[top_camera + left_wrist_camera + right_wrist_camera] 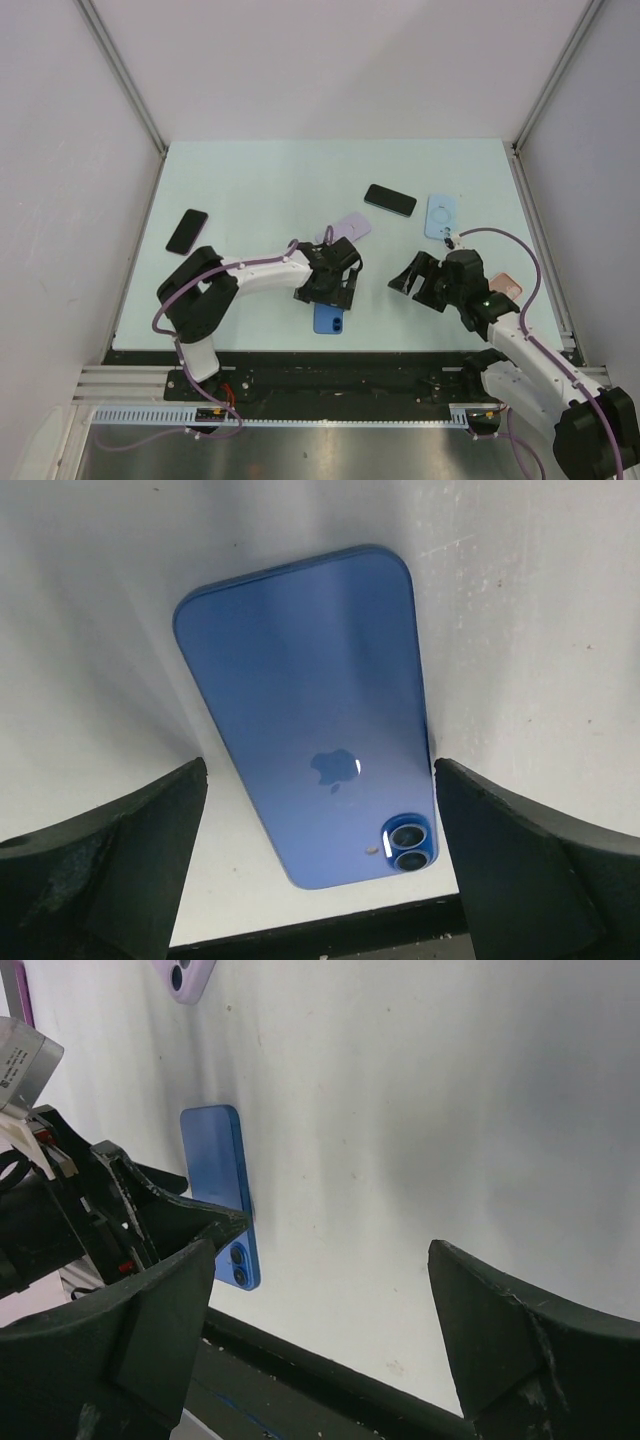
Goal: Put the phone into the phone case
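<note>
A blue phone point(328, 319) lies back up, camera lenses toward the table's front edge; it also shows in the left wrist view point(320, 710) and the right wrist view point(218, 1185). My left gripper point(334, 291) hovers just above it, open and empty point(320, 865), with one finger on each side of the phone's camera end. A lavender case point(346, 228) lies just behind the left gripper; its edge shows in the right wrist view point(185, 975). A light blue case point(441, 215) lies at back right. My right gripper point(414, 273) is open and empty point(320, 1345) over bare table right of the phone.
A black phone point(390, 200) lies at back centre and another black phone point(186, 231) at the left. A pink item point(505, 287) lies beside the right arm. The table's dark front edge point(330, 1380) is close to the blue phone.
</note>
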Controlling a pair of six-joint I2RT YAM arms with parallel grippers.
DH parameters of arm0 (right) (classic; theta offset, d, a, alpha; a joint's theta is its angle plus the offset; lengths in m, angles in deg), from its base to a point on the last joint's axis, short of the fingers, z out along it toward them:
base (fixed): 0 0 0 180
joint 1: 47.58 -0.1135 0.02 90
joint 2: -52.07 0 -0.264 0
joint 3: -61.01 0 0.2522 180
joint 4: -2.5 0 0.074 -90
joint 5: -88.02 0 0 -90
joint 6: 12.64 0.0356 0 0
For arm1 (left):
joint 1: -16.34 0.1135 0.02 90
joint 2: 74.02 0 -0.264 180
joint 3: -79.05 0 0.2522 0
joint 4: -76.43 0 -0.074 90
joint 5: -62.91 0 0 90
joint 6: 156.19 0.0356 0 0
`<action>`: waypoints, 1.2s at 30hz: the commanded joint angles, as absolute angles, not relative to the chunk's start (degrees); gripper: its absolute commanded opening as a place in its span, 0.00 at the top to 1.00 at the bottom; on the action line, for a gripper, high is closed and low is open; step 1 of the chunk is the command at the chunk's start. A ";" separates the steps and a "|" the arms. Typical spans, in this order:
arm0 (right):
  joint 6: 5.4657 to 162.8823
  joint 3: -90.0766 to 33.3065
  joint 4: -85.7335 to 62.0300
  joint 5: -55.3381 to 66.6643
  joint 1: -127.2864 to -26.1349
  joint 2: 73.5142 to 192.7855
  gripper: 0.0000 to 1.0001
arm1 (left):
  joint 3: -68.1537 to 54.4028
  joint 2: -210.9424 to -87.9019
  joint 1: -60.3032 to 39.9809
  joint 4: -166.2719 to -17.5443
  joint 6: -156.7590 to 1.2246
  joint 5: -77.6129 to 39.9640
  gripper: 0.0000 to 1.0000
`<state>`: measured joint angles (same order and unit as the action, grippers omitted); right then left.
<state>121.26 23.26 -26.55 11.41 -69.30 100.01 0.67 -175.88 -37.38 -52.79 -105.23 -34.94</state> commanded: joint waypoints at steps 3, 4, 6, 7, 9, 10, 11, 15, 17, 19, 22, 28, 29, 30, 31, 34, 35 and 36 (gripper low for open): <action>119.72 24.05 -26.11 12.79 -68.59 98.39 0.08 | -0.19 -178.16 -39.29 -53.33 -107.76 -36.75 0.00; 119.46 24.05 -26.20 12.87 -68.50 98.39 0.08 | -0.10 -178.34 -39.64 -53.16 -107.85 -36.93 0.00; 119.37 24.05 -26.28 12.88 -68.41 98.65 0.06 | 0.25 -178.87 -39.65 -52.80 -108.37 -37.37 0.02; 119.46 24.05 -26.11 13.05 -68.33 98.91 0.06 | 0.52 -178.96 -39.65 -52.63 -108.64 -37.46 0.05; 119.89 24.31 -25.41 13.66 -68.33 99.44 0.07 | 1.57 -178.43 -39.65 -52.89 -108.81 -37.46 0.08; 120.25 24.57 -24.19 14.01 -68.24 99.79 0.07 | 2.10 -177.91 -39.65 -53.24 -108.81 -37.37 0.13; 121.29 24.83 -23.39 14.45 -68.24 100.14 0.08 | 3.06 -177.47 -39.65 -53.59 -108.73 -37.28 0.17; 124.99 26.50 -15.77 17.88 -68.59 104.00 0.11 | 6.14 -173.26 -39.65 -57.27 -107.32 -34.22 0.29; 127.27 27.03 -12.77 18.59 -69.37 105.85 0.12 | 8.24 -171.67 -39.65 -60.79 -106.62 -30.70 0.30; 128.51 27.12 -7.84 18.68 -70.60 109.19 0.13 | 9.56 -169.83 -39.65 -64.03 -106.62 -28.16 0.32; 130.00 26.86 -2.13 18.94 -72.54 114.44 0.15 | 10.71 -169.11 -39.65 -65.46 -106.62 -27.53 0.33; 132.90 24.31 6.75 21.75 -76.66 129.20 0.18 | 11.68 -168.94 -39.65 -67.21 -105.83 -24.89 0.35; 133.17 23.87 7.54 22.10 -77.02 130.80 0.20 | 12.20 -168.76 -39.65 -67.74 -105.74 -24.37 0.35; 133.34 23.00 9.47 23.06 -77.38 132.73 0.21 | 12.47 -168.76 -39.65 -68.27 -105.65 -23.66 0.36; 133.78 22.64 10.53 23.68 -78.16 134.23 0.23 | 12.73 -168.50 -39.65 -69.05 -105.65 -23.48 0.36; 134.57 21.67 14.84 26.05 -79.05 139.51 0.29 | 13.35 -168.06 -39.65 -69.85 -105.21 -22.87 0.36; 135.27 21.59 15.72 26.49 -79.14 141.61 0.32 | 13.44 -167.97 -39.65 -69.94 -105.04 -22.69 0.36; 135.45 21.50 17.38 27.28 -79.22 142.41 0.33 | 13.53 -167.71 -39.65 -69.94 -104.77 -22.78 0.36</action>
<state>133.91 22.30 10.90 24.65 -78.39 137.78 11.65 -168.60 -39.25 -68.33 -105.63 -25.59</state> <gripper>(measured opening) 0.696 0.736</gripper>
